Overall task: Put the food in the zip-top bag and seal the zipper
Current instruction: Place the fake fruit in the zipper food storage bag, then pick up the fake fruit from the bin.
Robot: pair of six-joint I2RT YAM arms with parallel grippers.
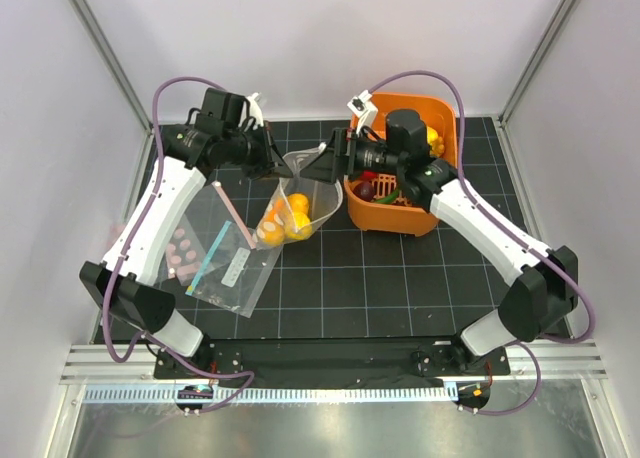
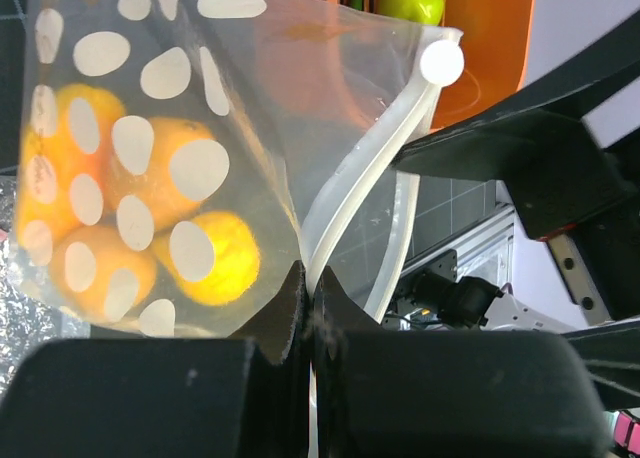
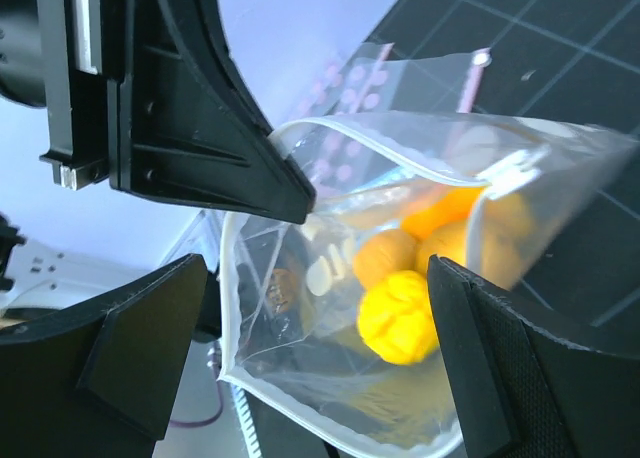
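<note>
The dotted zip-top bag point(image 1: 297, 200) hangs open-mouthed over the mat, holding oranges point(image 1: 283, 216) and a yellow piece point(image 3: 400, 313). My left gripper point(image 1: 277, 165) is shut on the bag's zipper strip point(image 2: 345, 203) at the mouth's left edge, jaws closed on it in the left wrist view point(image 2: 310, 283). My right gripper point(image 1: 322, 163) is open at the bag's mouth, its fingers point(image 3: 530, 378) wide on either side of the opening, holding nothing. The orange basket point(image 1: 392, 221) to the right holds a dark purple piece point(image 1: 367, 190), a green piece point(image 1: 388, 193), a red piece point(image 1: 372, 175) and a yellow piece point(image 1: 434, 138).
A clear bag with a teal strip and white label point(image 1: 232, 268) and a pink-dotted bag point(image 1: 185, 248) lie on the mat at the left under my left arm. A clear bag's pink zipper strip point(image 1: 232, 210) lies beside them. Frame posts stand at the back corners.
</note>
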